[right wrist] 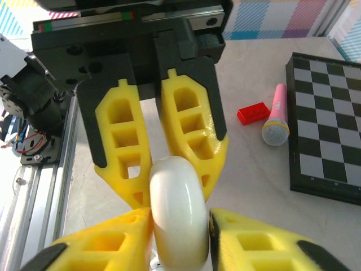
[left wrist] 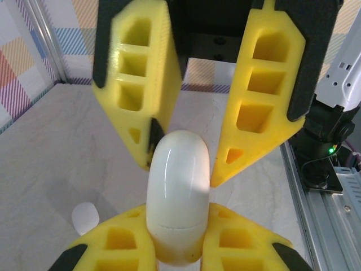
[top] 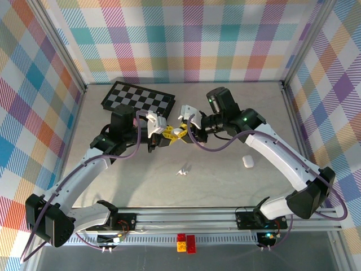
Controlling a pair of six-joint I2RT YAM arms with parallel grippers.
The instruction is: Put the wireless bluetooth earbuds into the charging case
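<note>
A white pebble-shaped charging case (left wrist: 177, 180) hangs above the middle of the table, gripped from both sides. My left gripper (left wrist: 176, 226) is shut on its lower end. My right gripper (right wrist: 179, 223) comes from the opposite side, and its yellow fingers (right wrist: 115, 234) press against the case (right wrist: 177, 197) on both sides. From above, the left gripper (top: 167, 136) and right gripper (top: 184, 132) meet tip to tip, with the case showing between them. Small white earbuds (top: 183, 169) lie on the table in front of them, apart from both grippers.
A second white case (top: 247, 161) lies on the table to the right. A chessboard (top: 137, 99) sits at the back left, with a pink toy microphone (right wrist: 276, 116) and a red brick (right wrist: 252, 113) beside it. Red and yellow bricks (top: 186, 243) rest by the near rail.
</note>
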